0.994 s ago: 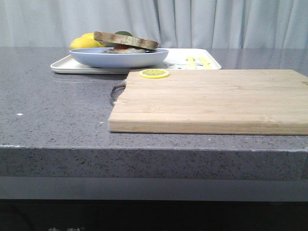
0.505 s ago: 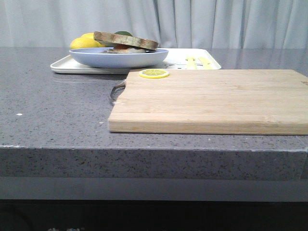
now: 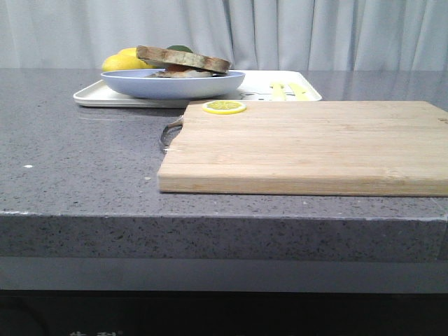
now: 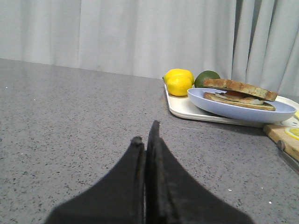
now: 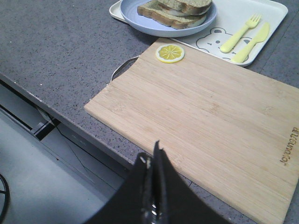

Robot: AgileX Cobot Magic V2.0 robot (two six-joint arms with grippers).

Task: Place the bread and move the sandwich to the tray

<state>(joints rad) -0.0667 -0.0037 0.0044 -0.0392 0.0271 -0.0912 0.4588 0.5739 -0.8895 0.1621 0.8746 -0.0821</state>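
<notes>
Left gripper [image 4: 145,135]: fingers pressed together, nothing between them, held low above the bare grey countertop [image 4: 70,116]. It stands apart from all objects; the tray lies further along the counter.

Right gripper [image 5: 154,156]: fingers likewise closed tight on nothing, positioned over the near edge of the wooden cutting board [image 5: 201,126], close to the counter's front edge.

Cutting board: lies flat on the countertop, metal handle [image 5: 122,68] at one end. A lemon slice [image 5: 170,53] rests on the board's far corner, next to the tray. The board's surface carries nothing else.

Tray [image 5: 275,14]: white, beyond the board, just beside its far edge. A bear print [image 5: 210,39] and a yellow fork [image 5: 240,31] and knife [image 5: 252,41] show on its face.

Sandwich [image 4: 238,91]: sits on the light-blue plate [image 4: 233,111], and the plate stands on the tray. The bread [image 4: 236,85] lies as the top slice, tilted over the egg and lower slice.

Behind the plate, at the tray's far end: two lemons [image 4: 179,82] and a green fruit [image 4: 207,78], touching one another.
</notes>
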